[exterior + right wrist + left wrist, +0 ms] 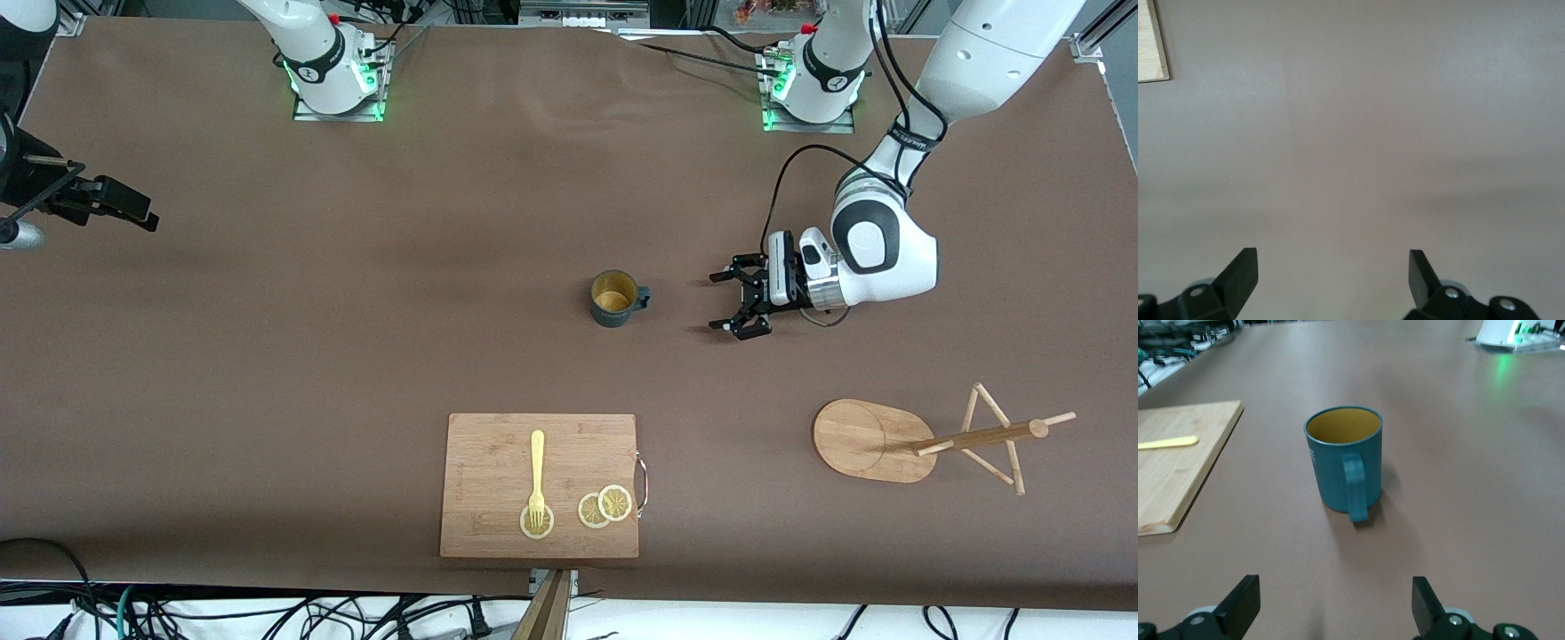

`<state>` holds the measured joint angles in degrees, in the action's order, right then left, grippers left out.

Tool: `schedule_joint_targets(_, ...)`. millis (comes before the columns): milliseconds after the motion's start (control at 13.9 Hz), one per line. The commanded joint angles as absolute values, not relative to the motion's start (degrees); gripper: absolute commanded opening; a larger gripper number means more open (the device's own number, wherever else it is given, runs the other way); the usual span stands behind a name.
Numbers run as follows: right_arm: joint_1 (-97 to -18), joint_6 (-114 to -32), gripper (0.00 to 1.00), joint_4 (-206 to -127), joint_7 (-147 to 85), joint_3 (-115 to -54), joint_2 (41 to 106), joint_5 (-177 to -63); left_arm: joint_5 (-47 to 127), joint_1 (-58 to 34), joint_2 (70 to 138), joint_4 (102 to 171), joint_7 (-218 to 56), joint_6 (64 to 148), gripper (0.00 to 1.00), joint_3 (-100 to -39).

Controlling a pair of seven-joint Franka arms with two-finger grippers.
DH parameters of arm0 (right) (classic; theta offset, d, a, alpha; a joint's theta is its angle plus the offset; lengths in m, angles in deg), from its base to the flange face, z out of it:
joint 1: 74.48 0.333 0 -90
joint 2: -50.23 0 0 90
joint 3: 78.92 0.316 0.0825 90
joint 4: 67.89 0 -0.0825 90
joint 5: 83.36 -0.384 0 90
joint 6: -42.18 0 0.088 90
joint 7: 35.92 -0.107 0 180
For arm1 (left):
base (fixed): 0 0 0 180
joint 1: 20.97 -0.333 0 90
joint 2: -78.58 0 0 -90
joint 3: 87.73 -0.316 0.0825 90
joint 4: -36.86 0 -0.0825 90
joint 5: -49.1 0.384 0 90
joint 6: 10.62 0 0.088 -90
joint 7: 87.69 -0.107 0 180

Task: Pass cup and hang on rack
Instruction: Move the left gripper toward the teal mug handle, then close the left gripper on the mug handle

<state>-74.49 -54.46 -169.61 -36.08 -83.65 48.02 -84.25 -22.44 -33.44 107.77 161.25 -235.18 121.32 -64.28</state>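
The cup, a dark teal mug with a yellowish inside, stands upright mid-table with its handle toward the left arm's end. My left gripper is low over the table beside it, toward the left arm's end, open and empty, a short gap from the handle. In the left wrist view the cup stands ahead of the open left gripper, handle facing it. The rack, a wooden mug tree with an oval base, is nearer the front camera at the left arm's end. My right gripper waits at the right arm's end, open and empty.
A rectangular wooden cutting board lies near the front edge, nearer the camera than the cup, with a yellow fork and lemon slices on it. The board also shows in the left wrist view, and its corner in the right wrist view.
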Motion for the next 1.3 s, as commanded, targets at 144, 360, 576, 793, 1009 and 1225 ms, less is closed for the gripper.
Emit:
schedule_joint_targets(144,-74.6,-54.3,1.0,-169.2,-36.1,-83.5,47.9,-84.2,-28.6,-35.0,112.5,160.2,-240.1,119.7,1.0,-60.2)
schedule_joint_targets(360,-74.7,-54.4,1.0,-169.2,-36.1,-83.8,48.2,-84.3,-30.5,-34.9,115.0,160.2,-240.2,119.6,1.0,-59.0)
schedule_joint_targets(576,-74.6,-54.4,1.0,-169.1,-36.1,-83.8,48.2,-84.3,-31.5,-34.9,118.2,158.5,-240.3,119.6,0.95,-58.0)
schedule_joint_targets(793,-74.6,-54.4,1.0,-169.1,-36.1,-83.8,48.2,-84.3,-33.1,-34.5,119.5,156.8,-240.2,119.6,0.88,-57.2)
schedule_joint_targets(1009,-74.7,-54.5,1.0,-169.1,-36.2,-83.8,48.3,-84.3,-34.5,-34.2,120.1,156.5,-240.2,119.6,0.89,-57.1)
schedule_joint_targets(1225,-74.6,-54.5,1.0,-169.1,-36.2,-83.8,48.3,-84.3,-34.7,-34.1,121.2,156.4,-240.3,119.8,0.89,-57.0)
